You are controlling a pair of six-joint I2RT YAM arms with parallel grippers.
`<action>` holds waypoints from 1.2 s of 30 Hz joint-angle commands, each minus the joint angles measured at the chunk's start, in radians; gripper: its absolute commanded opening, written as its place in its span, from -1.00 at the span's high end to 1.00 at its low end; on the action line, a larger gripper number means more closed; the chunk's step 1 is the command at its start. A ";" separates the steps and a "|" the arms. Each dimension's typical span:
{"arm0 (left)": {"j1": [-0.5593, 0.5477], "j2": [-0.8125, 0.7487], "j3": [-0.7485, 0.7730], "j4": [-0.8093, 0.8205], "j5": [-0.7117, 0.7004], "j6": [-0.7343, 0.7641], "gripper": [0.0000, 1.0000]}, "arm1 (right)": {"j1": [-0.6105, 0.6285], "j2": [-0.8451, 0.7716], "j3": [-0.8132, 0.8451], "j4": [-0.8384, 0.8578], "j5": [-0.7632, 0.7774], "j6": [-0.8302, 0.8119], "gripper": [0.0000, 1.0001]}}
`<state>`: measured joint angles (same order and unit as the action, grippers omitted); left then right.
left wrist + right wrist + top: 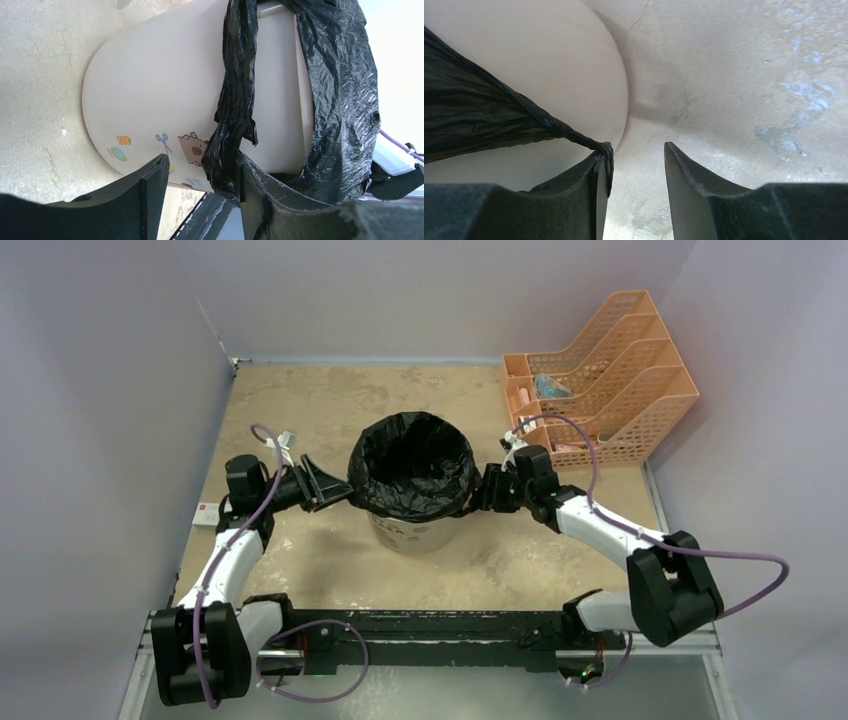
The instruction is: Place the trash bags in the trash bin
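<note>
Trash bags (412, 462) line bin (410, 530) on seemingly sandy table (300, 400).

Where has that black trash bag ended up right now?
In the top view, the trash bag lines the cream trash bin at the table's middle, its edge folded over the rim, between the left gripper and right gripper.

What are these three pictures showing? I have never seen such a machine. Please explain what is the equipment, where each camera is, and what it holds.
This is a robot with two arms bolted at the near edge of a table. The wide picture comes from a camera above and behind the arms. The other two come from cameras on the wrists, so each shows its own black fingers. On the table stands a cream bin lined with a black bag, folded over the rim. An orange organiser sits at the back right. Both grippers are open. The left gripper has a hanging strip of bag between its fingers. A stretched bag strip lies against one finger of the right gripper.
</note>
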<state>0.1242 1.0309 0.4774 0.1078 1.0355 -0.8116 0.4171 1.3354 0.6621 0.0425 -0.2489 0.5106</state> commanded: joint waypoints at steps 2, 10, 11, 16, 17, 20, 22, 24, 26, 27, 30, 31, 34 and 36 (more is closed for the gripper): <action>0.005 -0.022 -0.008 0.004 -0.028 -0.008 0.03 | 0.001 -0.086 0.048 -0.072 0.143 0.045 0.03; 0.005 -0.063 -0.035 -0.012 -0.040 -0.005 0.03 | 0.001 -0.406 0.026 -0.112 0.372 0.203 -0.10; 0.005 -0.064 -0.039 -0.009 -0.035 -0.006 0.02 | 0.001 -0.440 0.019 -0.108 0.386 0.213 -0.11; 0.005 -0.082 -0.037 0.002 -0.009 -0.031 -0.04 | 0.002 -0.582 0.017 -0.054 0.240 0.125 -0.11; 0.005 -0.091 -0.037 0.002 -0.008 -0.035 -0.04 | 0.001 -0.609 0.017 -0.025 0.201 0.094 -0.10; 0.005 -0.104 -0.033 -0.019 -0.013 -0.024 -0.04 | 0.001 -0.690 0.003 0.010 0.056 0.107 -0.08; 0.005 -0.104 -0.033 -0.037 -0.013 -0.014 -0.03 | 0.002 -0.738 -0.013 0.020 -0.023 0.120 -0.08; 0.005 -0.105 -0.040 -0.034 -0.010 -0.015 -0.02 | 0.002 -0.790 -0.040 0.031 -0.099 0.142 -0.09; 0.005 -0.104 -0.051 -0.018 -0.004 -0.024 0.02 | 0.001 -0.820 -0.071 0.032 -0.161 0.175 -0.11; 0.005 -0.102 -0.051 -0.014 -0.001 -0.025 0.04 | 0.001 -0.827 -0.087 0.034 -0.191 0.199 -0.12; 0.005 -0.105 -0.057 -0.007 0.006 -0.030 0.04 | 0.001 -0.821 -0.134 0.059 -0.296 0.276 -0.14; 0.005 -0.107 -0.057 -0.007 0.009 -0.031 0.04 | 0.002 -0.811 -0.150 0.071 -0.331 0.305 -0.15; 0.005 -0.110 -0.057 -0.007 0.010 -0.032 0.04 | 0.002 -0.767 -0.201 0.143 -0.447 0.359 -0.18; 0.005 -0.111 -0.057 -0.007 0.011 -0.034 0.04 | 0.005 -0.727 -0.218 0.157 -0.478 0.355 -0.21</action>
<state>0.1242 0.9382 0.4225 0.0654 1.0187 -0.8318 0.4183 0.5537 0.4736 0.0967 -0.5537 0.7986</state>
